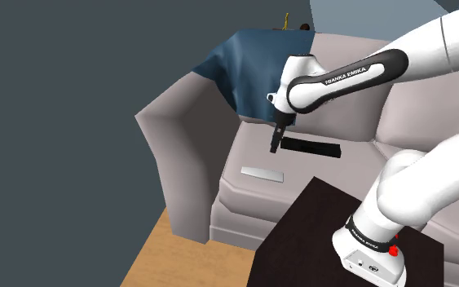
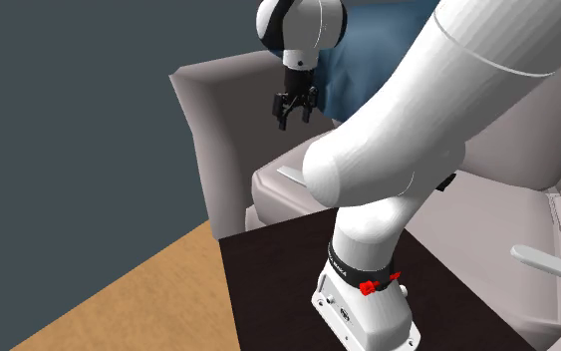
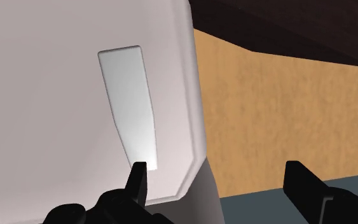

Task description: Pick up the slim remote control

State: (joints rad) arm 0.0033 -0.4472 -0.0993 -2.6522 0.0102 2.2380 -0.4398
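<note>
Though flat, remote [image 3: 130, 105] along cushion [image 3: 44, 127] edge.

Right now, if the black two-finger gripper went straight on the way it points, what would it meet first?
Probably the pale sofa seat cushion near its front edge, just beside the flat light-grey slim remote; depth is unclear.
</note>
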